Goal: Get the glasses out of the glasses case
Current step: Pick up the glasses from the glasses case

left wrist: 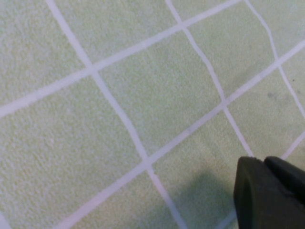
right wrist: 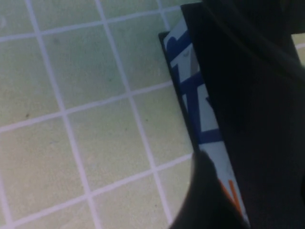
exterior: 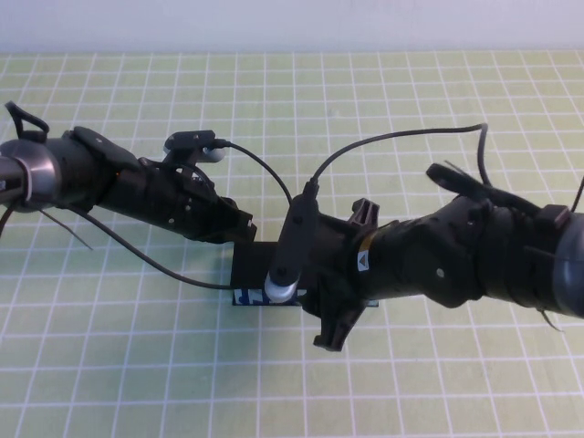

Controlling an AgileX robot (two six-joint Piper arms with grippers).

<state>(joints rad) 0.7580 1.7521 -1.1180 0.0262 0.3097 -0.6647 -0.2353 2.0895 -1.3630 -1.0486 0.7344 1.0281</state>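
The glasses case (exterior: 255, 270) is a black box lying mid-table, its white side printed with blue toward the near edge (exterior: 248, 297). My right gripper (exterior: 347, 276) is open, with its jaws spread across the case's right end, one behind it and one in front. In the right wrist view one of its fingers (right wrist: 202, 202) is beside the case's white, blue and orange side (right wrist: 200, 109). My left gripper (exterior: 239, 228) is low at the case's back left corner, shut and empty, over bare mat in the left wrist view (left wrist: 265, 167). The glasses are hidden.
A green mat with a white grid (exterior: 137, 365) covers the table. Black cables (exterior: 265, 169) loop over the arms above the case. A white wall runs along the far edge.
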